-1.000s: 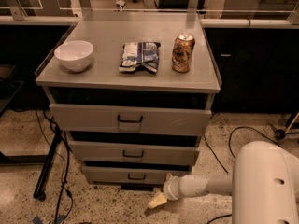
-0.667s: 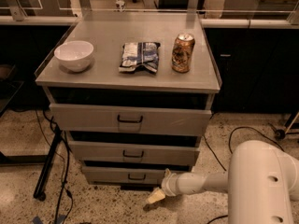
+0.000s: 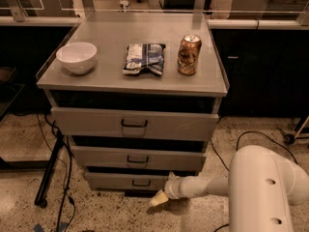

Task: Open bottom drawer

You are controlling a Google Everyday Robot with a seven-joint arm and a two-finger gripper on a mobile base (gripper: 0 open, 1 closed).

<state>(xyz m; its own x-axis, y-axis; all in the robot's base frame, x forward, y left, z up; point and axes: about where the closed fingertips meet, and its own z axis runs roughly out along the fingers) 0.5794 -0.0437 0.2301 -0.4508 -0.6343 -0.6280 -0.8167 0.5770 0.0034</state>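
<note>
The bottom drawer (image 3: 108, 181) lies long left to right, front facing me. The tool (image 3: 159, 197) sits low by its right end; its state I cannot tell.

Count's in, 1 cabinet (image 3: 111, 33): 3 grey drawers (image 3: 91, 122) incl. the bottom drawer (image 3: 108, 181), 3 black bar handles (image 3: 133, 123), 1 apiece. Up top: 1 white bowl (image 3: 76, 57), 1 snack bag (image 3: 144, 58), 1 soda can (image 3: 189, 54). Plus 1 robot arm (image 3: 205, 185) w/ 1 gripper (image 3: 159, 198), low by the bottom drawer's right end.
</note>
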